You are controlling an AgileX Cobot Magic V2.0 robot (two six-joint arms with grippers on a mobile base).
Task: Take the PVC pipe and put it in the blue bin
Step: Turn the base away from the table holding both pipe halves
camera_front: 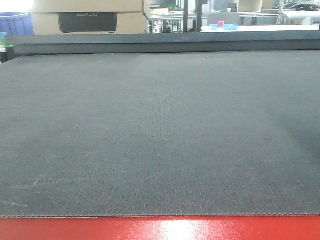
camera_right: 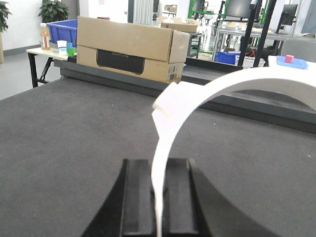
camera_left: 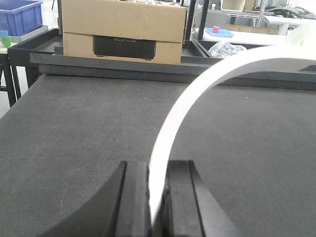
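My left gripper (camera_left: 157,170) is shut on a PVC pipe (camera_left: 197,94), a white curved strip that rises from between the jaws and arcs off to the right. My right gripper (camera_right: 157,168) is shut on a white PVC pipe arc (camera_right: 207,94) too; this one has a flat flanged tab (camera_right: 170,101) at its upper left. Both grippers hover over the dark grey mat (camera_left: 74,128). A blue bin (camera_left: 19,16) stands far off at the back left, also seen as a blue bin (camera_right: 61,29) in the right wrist view. Neither gripper nor pipe shows in the front view.
A cardboard box (camera_left: 123,29) sits behind the mat on a black raised rail (camera_left: 113,64). The same box (camera_right: 128,47) shows in the right wrist view, with bottles and cups (camera_right: 54,44) on a side table. The mat's near red edge (camera_front: 160,229) shows in front.
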